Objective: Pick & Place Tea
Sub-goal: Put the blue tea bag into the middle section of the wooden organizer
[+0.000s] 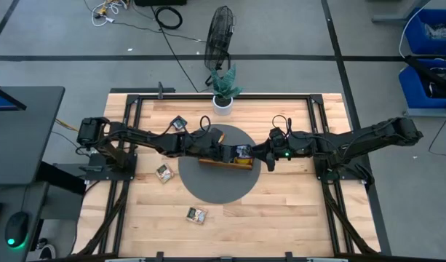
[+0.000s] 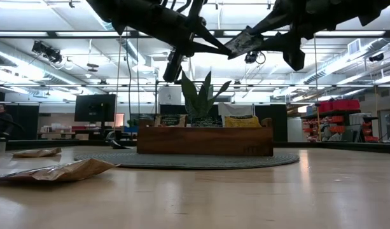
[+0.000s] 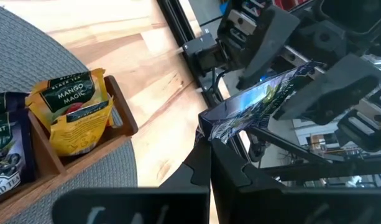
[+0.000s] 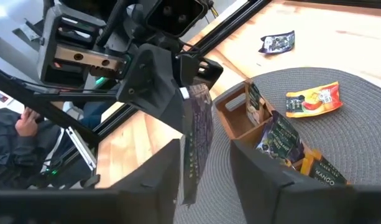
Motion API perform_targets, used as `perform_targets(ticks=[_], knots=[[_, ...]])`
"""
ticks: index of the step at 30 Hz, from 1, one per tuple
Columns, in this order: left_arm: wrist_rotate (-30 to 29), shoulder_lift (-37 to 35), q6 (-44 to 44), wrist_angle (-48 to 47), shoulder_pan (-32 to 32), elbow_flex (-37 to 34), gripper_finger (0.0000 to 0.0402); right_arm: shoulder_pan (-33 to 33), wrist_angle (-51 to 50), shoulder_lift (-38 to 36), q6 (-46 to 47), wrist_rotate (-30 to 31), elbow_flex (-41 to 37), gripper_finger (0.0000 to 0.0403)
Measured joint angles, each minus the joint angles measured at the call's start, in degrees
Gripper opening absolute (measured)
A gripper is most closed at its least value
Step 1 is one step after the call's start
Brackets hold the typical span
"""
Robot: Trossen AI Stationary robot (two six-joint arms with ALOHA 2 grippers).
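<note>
A dark teal-black tea sachet (image 3: 258,106) hangs in the air above the wooden tray (image 1: 223,161). My left gripper (image 1: 233,151) is shut on one corner of it. My right gripper (image 4: 202,168) faces it from the other side, with the sachet (image 4: 196,130) edge-on in the gap between its partly open fingers. In the tray stand a yellow sachet (image 3: 72,112) and dark ones (image 3: 4,155). Loose tea lies around: an orange-yellow sachet (image 4: 314,99) on the mat, and sachets (image 1: 179,124) (image 1: 164,172) (image 1: 196,215) on the wood.
The tray sits on a round grey mat (image 1: 215,185) at the table's middle. A potted green plant (image 1: 224,89) stands at the back edge, with a fan (image 1: 221,36) on the floor behind. A black frame (image 1: 135,102) borders the table.
</note>
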Motion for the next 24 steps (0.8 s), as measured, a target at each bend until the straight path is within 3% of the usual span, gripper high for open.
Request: perform_targets(ticks=[10,19,24], knots=[[0.1,0.0,0.0,0.1,0.0,0.0,0.0000,0.0,0.2,0.0,-1.7,-1.2,0.0,0.0014],[0.1,0.0,1.7,0.1,0.4,0.0,0.0020,0.0,-0.8,0.0,-3.6,-1.4,0.7,0.0004],[0.8,-0.1,6.7,0.4,1.0,0.0,0.0052,-0.1,-9.0,0.0,-8.8,-1.5,6.2,0.0001]])
